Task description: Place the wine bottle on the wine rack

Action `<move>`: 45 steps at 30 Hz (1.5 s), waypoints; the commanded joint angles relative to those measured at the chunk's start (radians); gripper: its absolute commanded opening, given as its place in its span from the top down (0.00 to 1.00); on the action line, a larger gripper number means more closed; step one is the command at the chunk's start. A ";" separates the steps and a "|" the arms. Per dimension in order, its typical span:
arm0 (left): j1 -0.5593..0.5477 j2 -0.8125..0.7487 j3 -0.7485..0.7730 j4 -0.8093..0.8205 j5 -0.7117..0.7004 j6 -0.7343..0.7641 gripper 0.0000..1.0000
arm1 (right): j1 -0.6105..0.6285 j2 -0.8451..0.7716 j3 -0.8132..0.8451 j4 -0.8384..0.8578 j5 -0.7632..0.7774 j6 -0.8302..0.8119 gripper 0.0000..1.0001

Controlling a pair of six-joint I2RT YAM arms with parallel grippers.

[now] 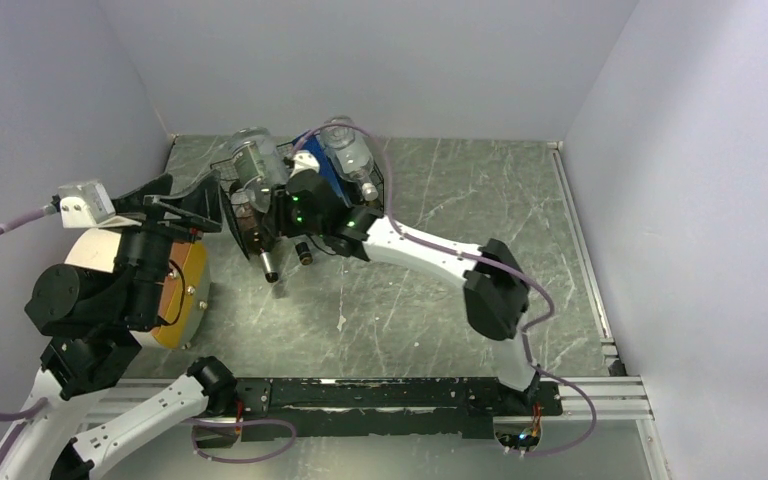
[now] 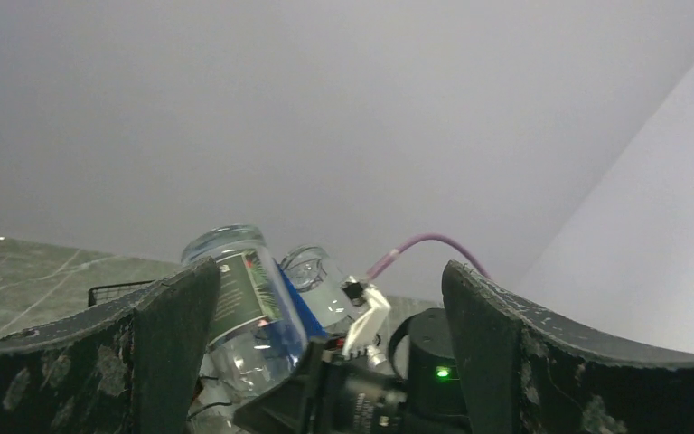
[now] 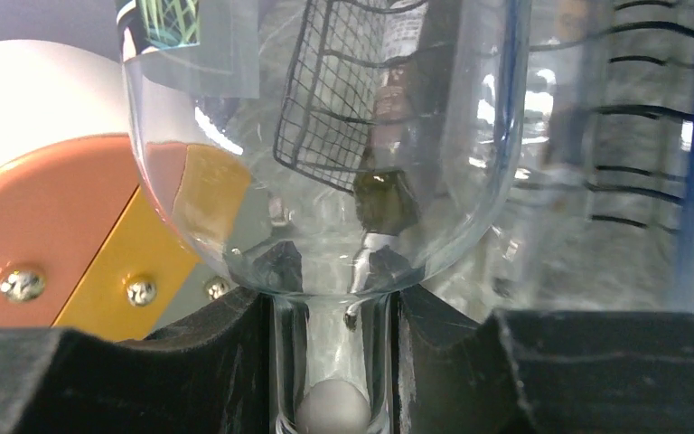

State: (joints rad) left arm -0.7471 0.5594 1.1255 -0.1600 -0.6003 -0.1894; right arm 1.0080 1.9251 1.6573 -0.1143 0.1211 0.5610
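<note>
The black wire wine rack stands at the back of the table. My right gripper is shut on the neck of a clear wine bottle with a dark label. The bottle is tilted, base up, over the rack's left part. I cannot tell if it rests on the rods. The rack mesh shows through the glass. My left gripper is open and empty, raised just left of the rack. In its view the held bottle and the rack edge lie between and beyond its fingers.
A second clear bottle beside a blue object lies on the rack's right part. A dark bottle sticks neck-first out of the rack's front. A round white and orange-gold object sits left of the rack, under my left arm. Walls close in on three sides.
</note>
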 commanded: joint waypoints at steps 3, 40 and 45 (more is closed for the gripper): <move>0.006 -0.038 -0.007 -0.011 -0.093 0.011 0.04 | 0.046 0.154 0.338 0.153 0.087 -0.007 1.00; -0.013 -0.004 0.013 -0.113 -0.156 0.007 0.01 | 0.053 0.512 0.690 -0.050 0.182 0.061 0.45; -0.028 0.002 0.028 -0.150 -0.230 -0.053 0.01 | 0.055 0.477 0.651 -0.028 0.172 0.062 0.41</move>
State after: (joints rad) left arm -0.7612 0.5552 1.1191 -0.2741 -0.7559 -0.1925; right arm 1.0618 2.4840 2.3196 -0.2554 0.2867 0.6216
